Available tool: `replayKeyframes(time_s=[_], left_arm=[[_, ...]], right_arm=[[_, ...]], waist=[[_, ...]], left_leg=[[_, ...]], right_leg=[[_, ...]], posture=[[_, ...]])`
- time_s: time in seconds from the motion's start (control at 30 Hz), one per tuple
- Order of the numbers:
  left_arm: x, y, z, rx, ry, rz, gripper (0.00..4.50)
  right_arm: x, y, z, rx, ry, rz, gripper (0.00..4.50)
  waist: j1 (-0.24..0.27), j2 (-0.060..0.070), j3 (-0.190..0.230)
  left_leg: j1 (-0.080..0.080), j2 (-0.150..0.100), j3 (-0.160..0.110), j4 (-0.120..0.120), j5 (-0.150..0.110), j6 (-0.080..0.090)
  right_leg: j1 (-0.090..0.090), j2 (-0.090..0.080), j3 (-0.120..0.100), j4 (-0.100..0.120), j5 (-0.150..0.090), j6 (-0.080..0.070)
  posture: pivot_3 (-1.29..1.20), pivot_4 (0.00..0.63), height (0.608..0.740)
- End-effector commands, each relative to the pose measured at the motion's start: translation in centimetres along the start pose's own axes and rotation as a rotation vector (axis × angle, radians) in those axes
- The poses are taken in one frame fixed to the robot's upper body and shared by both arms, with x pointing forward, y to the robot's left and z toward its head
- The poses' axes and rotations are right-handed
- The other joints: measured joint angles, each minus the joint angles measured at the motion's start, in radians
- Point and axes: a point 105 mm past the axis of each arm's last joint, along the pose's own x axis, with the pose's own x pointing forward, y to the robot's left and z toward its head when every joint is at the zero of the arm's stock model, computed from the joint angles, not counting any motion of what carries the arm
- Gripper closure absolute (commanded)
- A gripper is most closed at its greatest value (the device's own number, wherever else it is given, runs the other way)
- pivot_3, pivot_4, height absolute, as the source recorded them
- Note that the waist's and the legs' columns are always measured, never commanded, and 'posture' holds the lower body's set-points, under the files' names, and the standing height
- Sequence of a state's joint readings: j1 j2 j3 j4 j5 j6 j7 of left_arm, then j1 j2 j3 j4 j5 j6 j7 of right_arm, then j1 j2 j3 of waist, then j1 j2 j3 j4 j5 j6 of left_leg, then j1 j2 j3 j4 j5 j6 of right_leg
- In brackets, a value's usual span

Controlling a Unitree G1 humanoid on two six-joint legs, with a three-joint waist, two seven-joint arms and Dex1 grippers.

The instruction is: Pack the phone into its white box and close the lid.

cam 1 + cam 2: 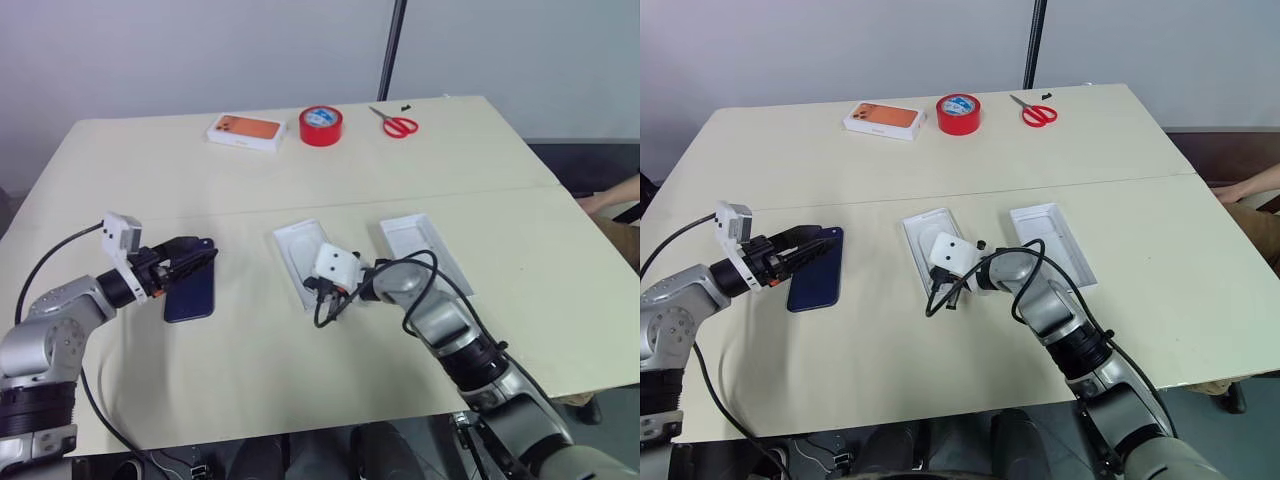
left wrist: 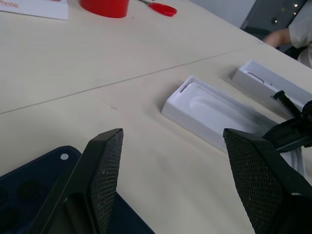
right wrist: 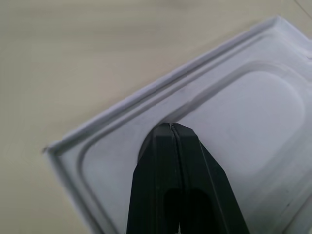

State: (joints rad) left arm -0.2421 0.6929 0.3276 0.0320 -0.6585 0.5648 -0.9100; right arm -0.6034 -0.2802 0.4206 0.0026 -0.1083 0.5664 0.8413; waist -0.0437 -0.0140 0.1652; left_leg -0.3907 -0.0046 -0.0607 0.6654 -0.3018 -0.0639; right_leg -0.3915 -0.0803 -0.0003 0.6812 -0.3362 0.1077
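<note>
The dark blue phone [image 1: 192,293] lies flat on the table at the left. My left gripper [image 1: 200,255] hovers open just over its far end, and the phone's corner [image 2: 29,185] sits under one finger [image 2: 105,170]. The shallow white box [image 1: 295,245] lies open side up at the table's middle. My right gripper [image 3: 170,126] is shut with nothing in it, its tips pointing down into the box's moulded inside [image 3: 253,107]. The lid [image 1: 420,245], a deeper white shell, lies open side up just right of the box.
At the table's far edge lie a white box with an orange top [image 1: 246,131], a red tape roll [image 1: 321,126] and red scissors [image 1: 400,125]. A person's hand [image 1: 610,200] rests at the right edge. A seam crosses the table.
</note>
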Motion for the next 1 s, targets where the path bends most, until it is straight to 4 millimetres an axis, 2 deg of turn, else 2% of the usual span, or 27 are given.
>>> replayKeyframes(time_s=[0.03, 0.1, 0.27, 0.37, 0.47, 0.53, 0.63, 0.8, 0.87, 0.93, 1.0], left_arm=[[-0.3, 0.1, 0.9, 0.020, -0.023, 0.011, 1.03], [-0.4, 0.2, 0.8, 0.016, -0.022, 0.016, 1.03], [-0.5, 0.2, 0.5, -0.004, -0.013, 0.031, 1.03], [-1.0, 0.7, 0.1, -0.058, 0.002, 0.061, 1.03], [-2.3, 2.5, 0.1, -0.180, -0.002, 0.135, 1.03], [-3.2, 3.4, 0.4, -0.288, -0.013, 0.157, 1.03], [-4.2, 4.6, 0.6, -0.372, 0.004, 0.208, 1.03], [-5.6, 6.4, -0.7, -0.451, 0.081, 0.311, 1.03], [-5.7, 6.5, -1.8, -0.436, 0.147, 0.323, 1.03], [-5.8, 6.6, -2.9, -0.420, 0.199, 0.334, 1.03], [-5.7, 6.4, -3.4, -0.452, 0.227, 0.324, 1.03]], right_arm=[[-0.1, -0.7, 2.0, 0.016, -0.066, -0.030, 4.46], [0.1, -0.5, 2.1, 0.006, -0.069, -0.026, 4.46], [0.2, -2.8, 2.9, 0.015, -0.096, -0.139, 4.46], [-0.5, -3.9, 5.0, -0.016, -0.194, -0.202, 4.46], [-1.4, -4.5, 7.8, 0.002, -0.319, -0.229, 4.46], [-1.4, -4.0, 8.9, -0.028, -0.356, -0.214, 4.46], [-0.2, -2.7, 9.0, -0.059, -0.324, -0.161, 4.46], [3.1, -0.2, 9.4, -0.104, -0.244, -0.069, 4.46], [4.9, 0.8, 9.3, -0.073, -0.188, -0.020, 4.46], [6.8, 2.2, 9.3, -0.133, -0.143, 0.014, 4.46], [7.9, 3.5, 9.8, -0.120, -0.143, 0.067, 4.46]], waist=[[-0.001, 0.000, 0.000], [0.000, 0.000, 0.000], [-0.001, 0.000, 0.000], [-0.002, 0.000, 0.000], [-0.002, 0.000, 0.000], [-0.004, 0.000, 0.000], [-0.006, 0.000, 0.000], [-0.017, 0.000, 0.000], [-0.025, 0.000, 0.000], [-0.029, 0.000, 0.000], [-0.029, 0.000, 0.000]], left_leg=[[0.000, 0.000, 0.000, 0.000, 0.000, 0.000], [0.000, 0.000, 0.000, 0.000, 0.000, 0.000], [0.000, 0.000, 0.000, 0.000, 0.000, 0.000], [0.000, 0.000, 0.000, -0.001, 0.000, 0.000], [0.000, 0.000, 0.000, -0.001, 0.000, 0.000], [0.000, 0.000, 0.000, -0.001, 0.000, 0.000], [0.000, 0.000, 0.000, -0.001, 0.000, 0.000], [0.000, 0.000, 0.000, -0.001, 0.000, 0.000], [0.000, 0.000, 0.000, -0.001, 0.000, 0.000], [0.000, 0.000, 0.000, -0.001, 0.000, -0.001], [0.000, 0.000, 0.000, -0.002, 0.001, -0.001]], right_leg=[[0.000, 0.000, 0.000, 0.000, 0.000, 0.000], [0.000, 0.000, 0.000, 0.000, 0.000, 0.000], [0.000, -0.001, 0.000, 0.000, 0.000, 0.000], [-0.001, -0.001, 0.000, 0.000, 0.000, 0.000], [-0.001, -0.001, 0.000, 0.000, 0.000, 0.000], [-0.002, 0.000, 0.000, 0.001, 0.000, 0.000], [-0.002, 0.000, 0.000, 0.001, 0.000, 0.000], [-0.002, 0.000, 0.000, 0.002, 0.000, 0.000], [-0.003, 0.000, 0.000, 0.002, 0.000, 0.000], [-0.003, 0.000, 0.000, 0.002, 0.000, 0.000], [-0.003, 0.000, 0.000, 0.002, 0.000, 0.000]], posture=[[0.00, 0.150, 0.740], [0.00, 0.150, 0.740], [0.00, 0.150, 0.740], [0.00, 0.150, 0.740], [0.00, 0.150, 0.740], [0.00, 0.150, 0.740], [0.00, 0.150, 0.740], [0.00, 0.150, 0.740], [0.00, 0.150, 0.740], [0.00, 0.150, 0.740], [0.00, 0.150, 0.740]])
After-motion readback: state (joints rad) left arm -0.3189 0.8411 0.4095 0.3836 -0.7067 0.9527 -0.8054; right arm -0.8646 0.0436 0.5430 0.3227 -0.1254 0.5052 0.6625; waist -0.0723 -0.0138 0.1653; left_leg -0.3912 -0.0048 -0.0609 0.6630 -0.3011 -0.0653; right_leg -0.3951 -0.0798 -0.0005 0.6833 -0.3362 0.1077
